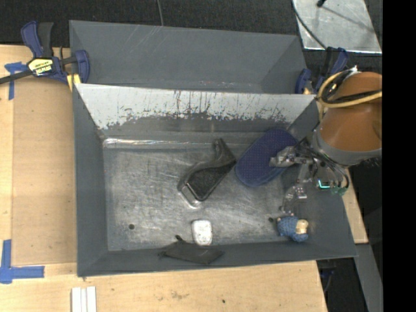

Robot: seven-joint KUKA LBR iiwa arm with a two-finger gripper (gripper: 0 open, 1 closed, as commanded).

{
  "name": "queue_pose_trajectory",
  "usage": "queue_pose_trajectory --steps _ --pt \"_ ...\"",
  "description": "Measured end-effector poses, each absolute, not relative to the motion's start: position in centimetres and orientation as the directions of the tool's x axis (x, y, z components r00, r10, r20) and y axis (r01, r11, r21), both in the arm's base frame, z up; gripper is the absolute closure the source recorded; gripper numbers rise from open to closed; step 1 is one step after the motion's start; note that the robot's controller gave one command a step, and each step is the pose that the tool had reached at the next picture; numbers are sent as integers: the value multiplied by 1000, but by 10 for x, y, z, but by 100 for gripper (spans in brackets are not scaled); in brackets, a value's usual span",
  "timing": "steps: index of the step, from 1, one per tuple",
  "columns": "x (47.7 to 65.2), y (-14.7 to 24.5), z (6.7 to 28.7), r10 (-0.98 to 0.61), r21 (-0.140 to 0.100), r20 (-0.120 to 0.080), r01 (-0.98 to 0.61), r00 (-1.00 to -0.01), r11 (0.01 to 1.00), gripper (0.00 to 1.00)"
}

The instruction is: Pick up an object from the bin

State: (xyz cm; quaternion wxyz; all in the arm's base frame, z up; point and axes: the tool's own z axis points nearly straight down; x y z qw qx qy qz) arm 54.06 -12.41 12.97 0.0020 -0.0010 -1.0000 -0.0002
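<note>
Grey metal bin [91, 174] on my screen, and I take the blue pad [260, 161] as my landmark, an oval, dark blue thing lying on the floor toward the right, its far end against the back wall.

Nearest to me, well to the left of the pad and down at the front rim, a flat black scrap [192, 253] lies on the sloping front wall. Just beyond it, on the floor, sits a small white block [201, 231].

In the near right corner, straight in front of the pad, lies a small blue and tan toy [294, 228]. The gripper [290, 203] hangs between the toy and the pad, its tip just above the toy and near the pad's right edge. From this view I cannot tell whether it is spread or pressed together, nor whether it touches the toy.

Left of the pad, close beside it, a black scoop [207, 177] with a grey rim lies slantwise, its handle pointing toward the pad.

Right of the pad, the arm's orange cover [351, 122] stands over the bin's right rim.
</note>
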Motion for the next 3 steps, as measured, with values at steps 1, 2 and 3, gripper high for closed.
queue_pose_trajectory --steps 1,2,3 --pt "608 -87 81 -46 -7 -5 -46 -999 999 0" --pt "612 -88 88 -44 -9 -27 -44 -999 999 100" --pt "619 -99 201 -80 -4 -13 -80 -997 997 100"
